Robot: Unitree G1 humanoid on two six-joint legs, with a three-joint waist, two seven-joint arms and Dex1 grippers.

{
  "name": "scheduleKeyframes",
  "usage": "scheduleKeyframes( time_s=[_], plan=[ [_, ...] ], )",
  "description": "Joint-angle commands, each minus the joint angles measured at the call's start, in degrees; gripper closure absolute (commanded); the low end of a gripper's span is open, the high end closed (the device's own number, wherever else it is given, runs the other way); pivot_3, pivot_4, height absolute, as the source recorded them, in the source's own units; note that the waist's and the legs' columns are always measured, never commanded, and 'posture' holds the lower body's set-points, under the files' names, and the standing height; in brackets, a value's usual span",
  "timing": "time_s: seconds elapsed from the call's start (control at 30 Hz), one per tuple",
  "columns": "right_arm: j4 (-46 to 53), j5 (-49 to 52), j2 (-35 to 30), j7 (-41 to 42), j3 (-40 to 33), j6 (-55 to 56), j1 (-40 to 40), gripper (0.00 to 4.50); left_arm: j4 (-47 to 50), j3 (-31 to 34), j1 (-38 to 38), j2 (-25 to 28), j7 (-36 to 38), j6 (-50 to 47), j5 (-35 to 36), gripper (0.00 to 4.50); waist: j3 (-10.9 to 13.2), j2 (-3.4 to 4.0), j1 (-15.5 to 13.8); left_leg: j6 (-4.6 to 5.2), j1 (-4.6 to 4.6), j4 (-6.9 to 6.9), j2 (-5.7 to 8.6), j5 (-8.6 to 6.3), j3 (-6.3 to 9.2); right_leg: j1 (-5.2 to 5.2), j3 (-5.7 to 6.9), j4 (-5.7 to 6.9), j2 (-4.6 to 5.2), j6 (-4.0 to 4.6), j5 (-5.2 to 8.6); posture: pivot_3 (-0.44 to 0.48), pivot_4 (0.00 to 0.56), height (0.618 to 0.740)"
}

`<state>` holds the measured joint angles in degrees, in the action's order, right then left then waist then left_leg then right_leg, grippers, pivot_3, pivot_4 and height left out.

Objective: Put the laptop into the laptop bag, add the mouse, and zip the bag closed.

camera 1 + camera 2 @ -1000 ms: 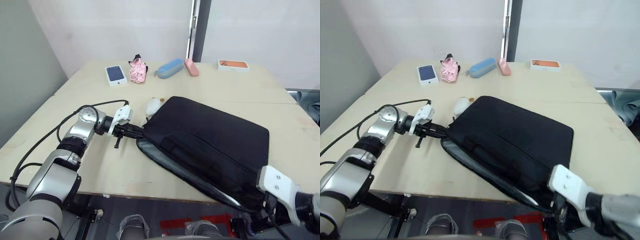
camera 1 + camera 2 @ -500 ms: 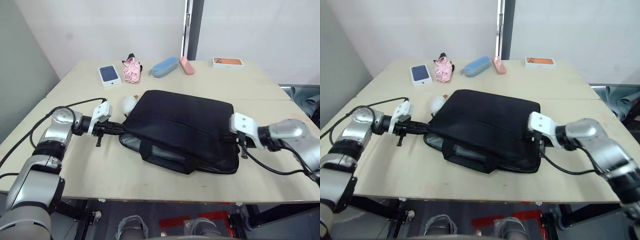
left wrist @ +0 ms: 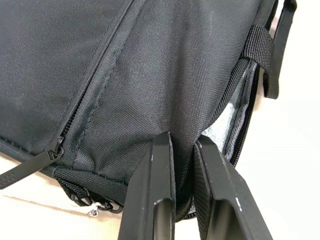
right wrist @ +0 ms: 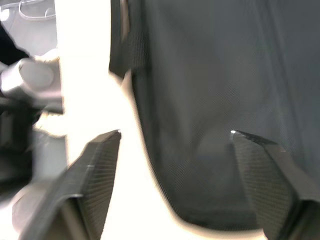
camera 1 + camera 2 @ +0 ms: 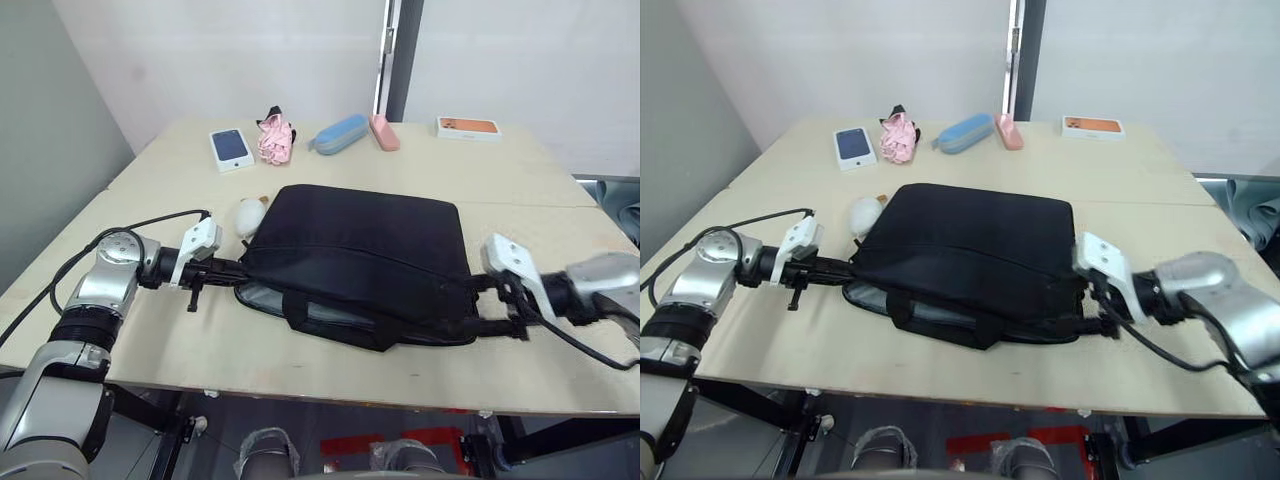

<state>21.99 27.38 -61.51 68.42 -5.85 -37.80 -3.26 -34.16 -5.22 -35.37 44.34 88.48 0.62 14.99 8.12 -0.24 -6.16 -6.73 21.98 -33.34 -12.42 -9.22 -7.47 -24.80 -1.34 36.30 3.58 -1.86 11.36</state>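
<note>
The black laptop bag (image 5: pixel 360 255) lies flat on the table, its long front edge gaping and showing pale grey lining (image 5: pixel 312 312). My left gripper (image 5: pixel 238 268) is shut on the fabric at the bag's left corner; the left wrist view shows its fingers (image 3: pixel 159 175) pinching the edge beside the zipper. At the bag's right end my right gripper (image 5: pixel 478 308) stands open, and its fingers (image 4: pixel 102 155) are spread wide with the bag's corner (image 4: pixel 210 165) between them. The laptop and the mouse are hidden or out of view.
A puffy white object with a brown tab (image 5: pixel 247 214) sits against the bag's far left corner. Along the back of the table lie a white box with a blue top (image 5: pixel 232 149), a pink bundle (image 5: pixel 276 140), a blue case (image 5: pixel 338 135), a pink case (image 5: pixel 383 132) and an orange-topped box (image 5: pixel 467 128).
The bag, which hung over the front edge a second ago, now lies squarely on the table. My right gripper has opened at the bag's right end. The left grip is unchanged.
</note>
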Motion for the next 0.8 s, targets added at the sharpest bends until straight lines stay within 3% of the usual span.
scheduleKeyframes(
  time_s=[0.03,0.13,0.43,0.57,0.8],
  plan=[
    [-0.2,-5.9,0.0,-4.3,-0.1,5.3,2.0,0.93,-0.7,0.4,-1.7,-0.3,0.7,0.4,-0.7,4.02,0.0,0.0,0.2,-0.07,0.0,-0.03,0.0,-0.04,-0.01,-0.01,-0.02,0.01,0.0,0.0,0.0,0.0,0.15,0.74],
    [-3.1,-11.5,1.6,-8.1,3.1,9.7,1.7,0.93,-1.5,0.4,-2.4,-0.6,1.1,0.8,-1.0,4.02,0.0,-0.02,0.3,-0.07,-0.02,-0.11,0.01,-0.03,-0.04,0.01,-0.08,0.09,0.02,0.0,-0.01,0.0,0.15,0.74],
    [-4.4,-14.6,4.9,-8.8,7.2,13.0,-0.2,0.93,-2.4,1.1,-3.0,-0.7,1.6,1.4,-1.5,4.02,0.0,-0.01,0.5,-0.07,-0.02,-0.15,0.03,-0.02,-0.05,0.01,-0.07,0.15,0.05,-0.01,-0.01,0.0,0.15,0.74],
    [-5.5,-14.4,4.7,-6.6,8.6,13.4,-1.1,1.91,-1.0,1.5,-1.9,-0.3,1.5,0.7,-1.0,4.02,0.0,-0.01,0.6,-0.07,-0.04,-0.18,0.03,-0.02,-0.05,0.01,-0.09,0.24,0.05,-0.01,-0.01,0.0,0.15,0.74],
    [-8.8,-15.4,3.9,-2.9,10.3,14.5,-6.5,4.32,3.2,1.8,2.0,2.8,2.7,-2.9,-0.7,4.02,0.0,-0.01,1.2,-0.07,-0.02,-0.17,0.01,-0.03,-0.07,-0.01,-0.09,0.22,0.03,-0.01,-0.01,0.0,0.15,0.74]
  ],
)
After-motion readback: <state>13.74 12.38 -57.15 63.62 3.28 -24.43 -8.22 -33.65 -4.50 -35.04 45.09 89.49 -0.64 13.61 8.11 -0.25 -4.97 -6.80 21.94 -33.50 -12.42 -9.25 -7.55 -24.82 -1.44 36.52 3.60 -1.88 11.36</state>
